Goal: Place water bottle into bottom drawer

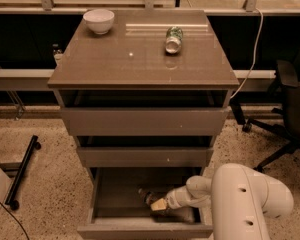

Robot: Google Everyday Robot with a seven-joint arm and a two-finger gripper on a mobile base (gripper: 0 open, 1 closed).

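On the speckled floor at far left lies a black bar [21,172], well apart from the cabinet [110,64]. A white bowl [99,20] stands near the top's back-left corner. The bottom drawer [96,196] is pulled far out, its front edge at the lower border, and the left half of its floor is bare. The bottle [145,195] lies inside it, right of middle, at the tip of the gripper [158,205], which reaches in from the right. I cannot tell whether the jaws are apart or clamped. A green-and-silver can [173,39] lies on its side on the top, right of centre, its writing unreadable. The white arm [245,199] crowds the drawer's right corner. Beyond it, a cable [255,54] hangs beside a black chair [290,109].
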